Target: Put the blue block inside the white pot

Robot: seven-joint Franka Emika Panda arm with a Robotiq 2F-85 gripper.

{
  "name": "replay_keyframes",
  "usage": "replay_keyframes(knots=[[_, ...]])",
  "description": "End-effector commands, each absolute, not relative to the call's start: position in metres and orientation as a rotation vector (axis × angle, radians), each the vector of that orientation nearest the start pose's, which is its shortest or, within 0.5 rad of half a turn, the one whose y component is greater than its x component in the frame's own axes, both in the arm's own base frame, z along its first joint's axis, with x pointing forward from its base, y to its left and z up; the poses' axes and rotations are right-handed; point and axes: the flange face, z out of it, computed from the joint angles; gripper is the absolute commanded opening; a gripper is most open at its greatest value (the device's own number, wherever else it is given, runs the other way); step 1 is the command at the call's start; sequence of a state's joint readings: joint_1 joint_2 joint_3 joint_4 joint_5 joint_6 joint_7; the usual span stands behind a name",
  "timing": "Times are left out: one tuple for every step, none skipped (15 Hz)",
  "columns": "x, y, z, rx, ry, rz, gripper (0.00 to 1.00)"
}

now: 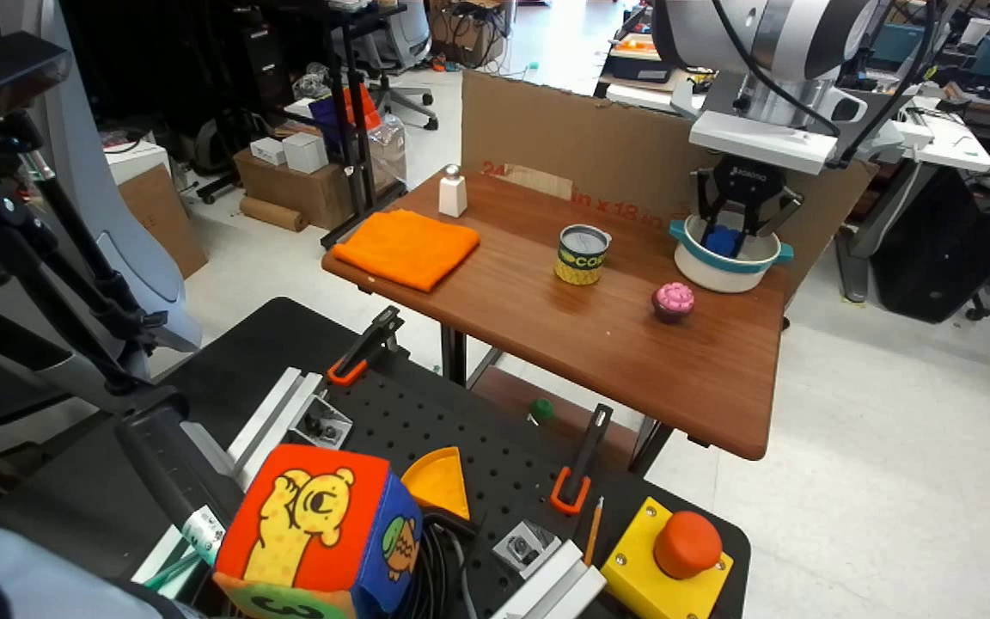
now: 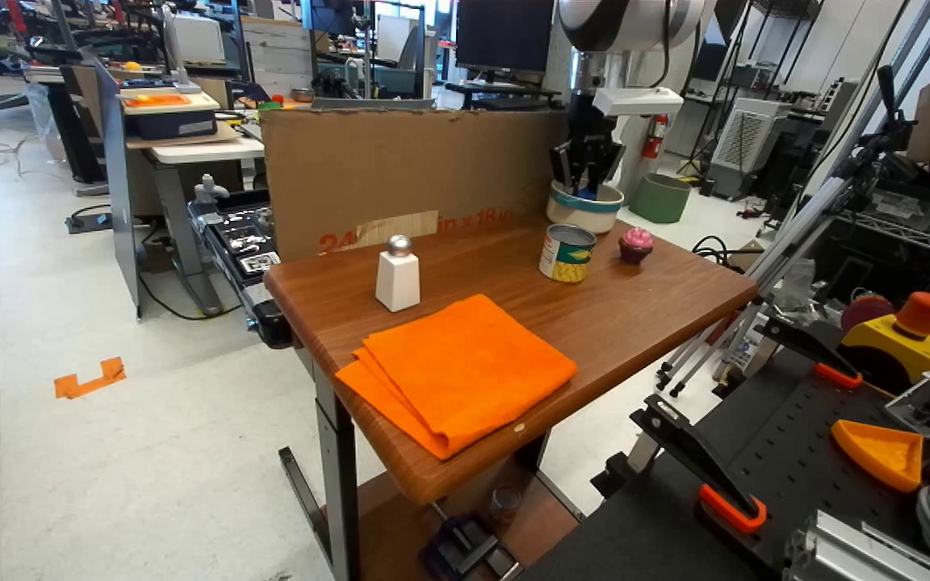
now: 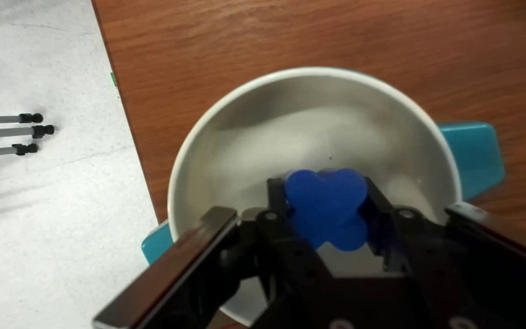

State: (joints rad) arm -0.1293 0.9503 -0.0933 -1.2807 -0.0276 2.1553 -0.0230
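Note:
The white pot (image 1: 718,273) with a teal rim and handles stands at a table corner; it also shows in an exterior view (image 2: 582,216) and in the wrist view (image 3: 308,141). The blue block (image 3: 327,205) has a lobed outline seen from above. It also shows in both exterior views (image 1: 721,242) (image 2: 587,194). My gripper (image 1: 724,234) points down over the pot with its fingertips inside the rim. Its fingers touch the block on both sides and hold it within the pot's opening. Whether the block touches the pot's floor cannot be told.
A pink-topped cupcake (image 1: 674,302) and a corn can (image 1: 582,254) stand near the pot. A white shaker (image 1: 453,194) and a folded orange cloth (image 1: 409,248) lie farther along the table. A cardboard sheet (image 2: 400,165) stands upright along the table's back edge.

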Motion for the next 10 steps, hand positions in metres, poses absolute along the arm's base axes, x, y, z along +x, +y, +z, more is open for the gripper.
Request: replay_keyframes(knots=[[0.734,-0.157,0.158,-3.238,0.270,0.155,0.16],[0.734,-0.158,0.155,-3.240,0.270,0.164,0.45],[0.732,-0.159,0.157,-3.236,0.258,0.185,0.67],[0.731,-0.159,0.157,-3.235,0.248,0.197,0.69],[0.724,-0.157,0.159,-3.228,0.203,0.224,0.71],[0.721,-0.156,0.159,-3.226,0.183,0.241,0.76],[0.713,-0.155,0.163,-3.223,0.110,0.245,0.84],[0.709,-0.154,0.165,-3.223,0.060,0.236,0.90],[0.699,-0.155,0.170,-3.221,-0.011,0.212,0.98],[0.694,-0.155,0.175,-3.219,-0.061,0.193,1.00]])
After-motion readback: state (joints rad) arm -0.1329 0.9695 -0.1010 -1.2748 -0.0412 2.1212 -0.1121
